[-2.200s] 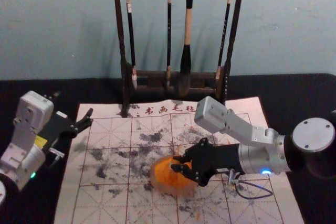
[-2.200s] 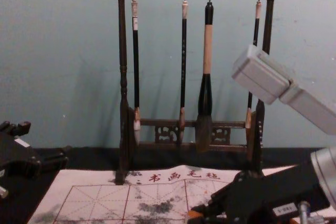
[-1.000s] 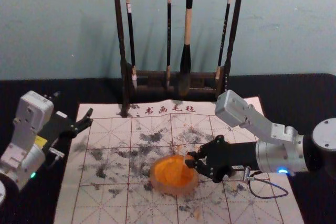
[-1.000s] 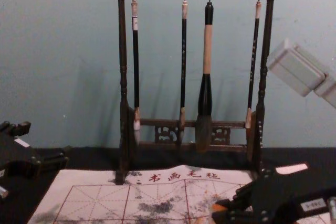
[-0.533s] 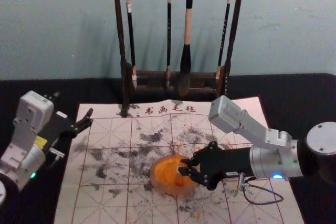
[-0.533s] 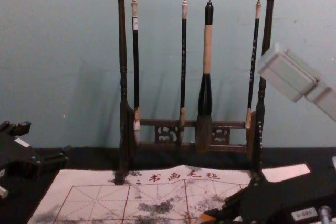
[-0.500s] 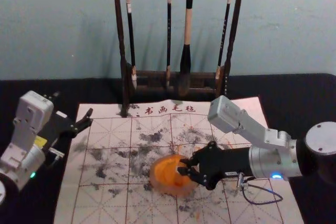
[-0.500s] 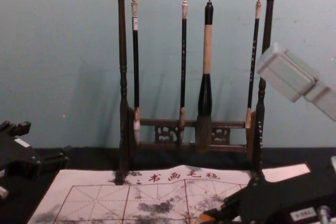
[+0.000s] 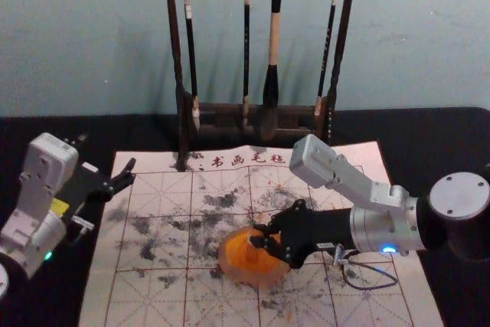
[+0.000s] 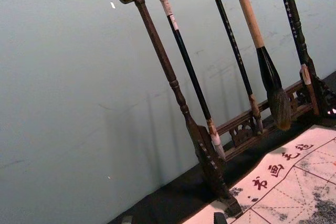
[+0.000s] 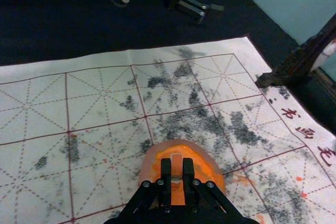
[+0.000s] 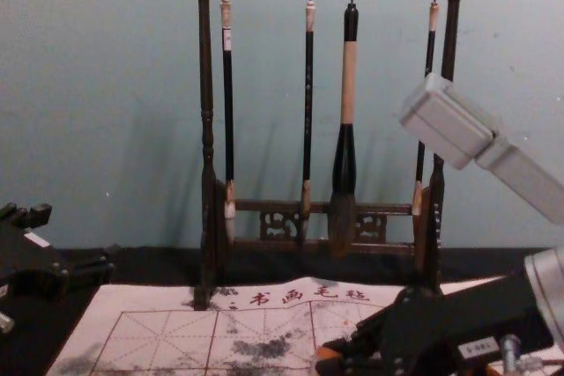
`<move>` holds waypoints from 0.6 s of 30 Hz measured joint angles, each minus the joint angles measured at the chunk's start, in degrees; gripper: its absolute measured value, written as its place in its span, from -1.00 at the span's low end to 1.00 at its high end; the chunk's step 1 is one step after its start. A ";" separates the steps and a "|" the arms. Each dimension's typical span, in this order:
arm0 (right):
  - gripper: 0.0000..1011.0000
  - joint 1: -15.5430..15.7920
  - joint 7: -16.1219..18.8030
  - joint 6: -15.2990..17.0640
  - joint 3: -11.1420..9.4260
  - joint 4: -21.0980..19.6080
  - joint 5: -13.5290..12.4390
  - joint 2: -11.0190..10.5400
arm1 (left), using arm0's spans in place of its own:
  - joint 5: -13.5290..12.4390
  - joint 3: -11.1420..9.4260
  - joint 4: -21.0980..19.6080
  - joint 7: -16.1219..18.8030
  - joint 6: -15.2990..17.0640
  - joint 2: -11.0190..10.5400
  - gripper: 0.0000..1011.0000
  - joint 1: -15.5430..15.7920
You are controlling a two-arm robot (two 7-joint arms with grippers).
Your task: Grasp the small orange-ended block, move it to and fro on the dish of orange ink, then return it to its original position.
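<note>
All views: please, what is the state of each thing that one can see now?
Right gripper: shut on the block, over the dish.
Block: gripped; whether it touches the ink, I cannot tell.
Dish: on the mat, with orange ink inside.
Mat: spread out, stained black and orange.
Left gripper: open, parked by the mat's left edge.
Rack: upright.
Brushes: hanging from the rack.

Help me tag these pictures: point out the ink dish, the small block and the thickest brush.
Ink dish point(image 9: 249, 277): head view, near part of its wall.
Small block point(image 11: 177, 164): right wrist view, its pale orange part.
Thickest brush point(image 12: 349, 81): chest view, pale section of its handle.
</note>
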State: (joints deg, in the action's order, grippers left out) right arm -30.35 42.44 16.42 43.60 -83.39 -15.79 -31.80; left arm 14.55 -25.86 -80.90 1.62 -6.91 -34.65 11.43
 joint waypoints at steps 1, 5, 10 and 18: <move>-0.81 -0.09 -0.05 -0.03 -0.01 0.15 0.03 0.09 | 0.00 0.00 0.00 0.00 0.00 0.00 0.98 0.00; -0.81 -0.59 -0.40 -0.25 -0.19 1.20 0.32 0.56 | 0.00 0.00 0.00 0.00 0.00 0.00 0.98 0.00; -0.81 -0.78 -0.60 -0.31 -0.46 1.84 0.46 0.72 | 0.00 0.00 0.00 0.00 0.00 0.00 0.98 0.00; -0.81 -0.28 -0.70 -0.13 -1.28 1.63 0.29 -0.04 | 0.00 0.00 0.00 0.00 0.00 0.00 0.98 0.00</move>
State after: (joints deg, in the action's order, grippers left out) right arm -30.63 41.74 16.29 42.32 -81.76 -15.50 -31.84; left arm 14.55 -25.86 -80.90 1.62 -6.91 -34.65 11.43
